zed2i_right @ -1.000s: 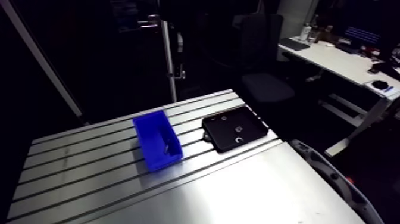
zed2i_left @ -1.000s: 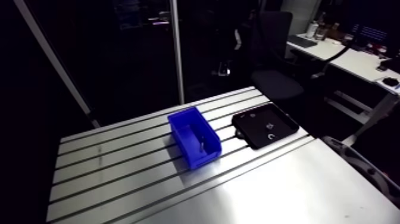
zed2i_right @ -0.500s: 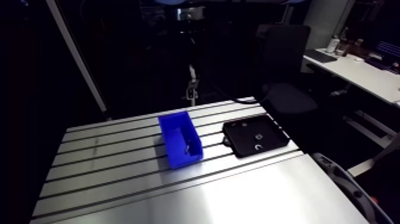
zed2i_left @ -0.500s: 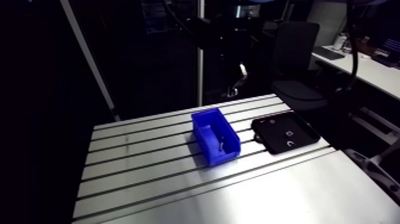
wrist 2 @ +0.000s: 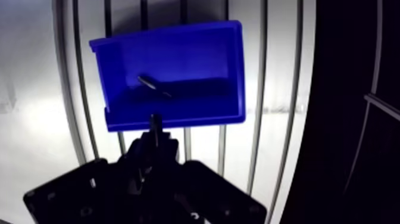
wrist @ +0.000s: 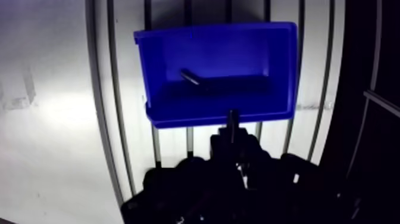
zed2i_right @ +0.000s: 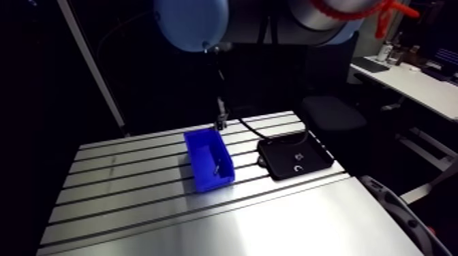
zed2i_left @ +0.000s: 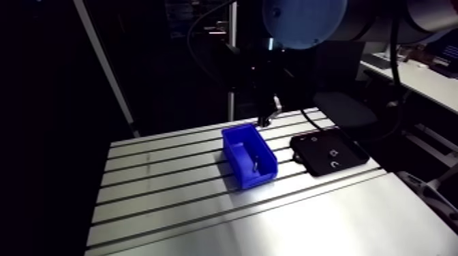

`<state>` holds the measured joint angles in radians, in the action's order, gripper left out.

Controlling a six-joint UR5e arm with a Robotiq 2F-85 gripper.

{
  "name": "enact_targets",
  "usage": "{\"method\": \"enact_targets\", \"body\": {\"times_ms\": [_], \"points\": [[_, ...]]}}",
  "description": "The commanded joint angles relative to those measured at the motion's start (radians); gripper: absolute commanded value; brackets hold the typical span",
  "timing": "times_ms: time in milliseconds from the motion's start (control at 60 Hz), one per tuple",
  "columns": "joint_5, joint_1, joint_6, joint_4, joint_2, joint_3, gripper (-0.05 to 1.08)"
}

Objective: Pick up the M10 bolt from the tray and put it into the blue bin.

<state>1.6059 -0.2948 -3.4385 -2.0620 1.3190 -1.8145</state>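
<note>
1. The blue bin (wrist: pixel 178 114) sits on the slotted tabletop (zed2i_left: pixel 163 184), its long side running across the slots. It lies nearer the far edge than the near edge and roughly midway between the left and right edges.
2. The M10 bolt (wrist: pixel 190 76) lies inside the bin on its floor, a short dark rod with a bright glint, set at a slant. It touches nothing but the bin.
3. The black tray (zed2i_left: pixel 312 157) rests flat towards the far right corner of the tabletop, just beside the bin but apart from it. A few small pale pieces (zed2i_left: pixel 333 165) show on it, too small to tell what they are.
4. The pincer (wrist: pixel 232 119) shows one narrow dark tip in the wrist view, with no gap to be seen between the fingers. They are pressed together and hold nothing.
5. Position of the pincer: in the arm view it hangs clear above the bin's far end, near the tabletop's far edge. In the wrist view its tip overlaps the bin wall nearest to it, with the bolt ahead of it, inside the bin.
</note>
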Motion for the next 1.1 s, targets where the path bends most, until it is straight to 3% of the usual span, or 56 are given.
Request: {"method": "enact_targets", "body": {"times_ms": [17,383,1017,1100], "points": [[-0.003,0.024,0.016,-0.038,-0.008,-0.042,1.01],[-0.005,0.049,0.04,-0.077,-0.019,-0.088,1.01],[-0.001,0.062,0.063,-0.225,-0.138,-0.098,1.01],[0.001,0.062,0.061,-0.228,-0.146,-0.093,0.97]]}}
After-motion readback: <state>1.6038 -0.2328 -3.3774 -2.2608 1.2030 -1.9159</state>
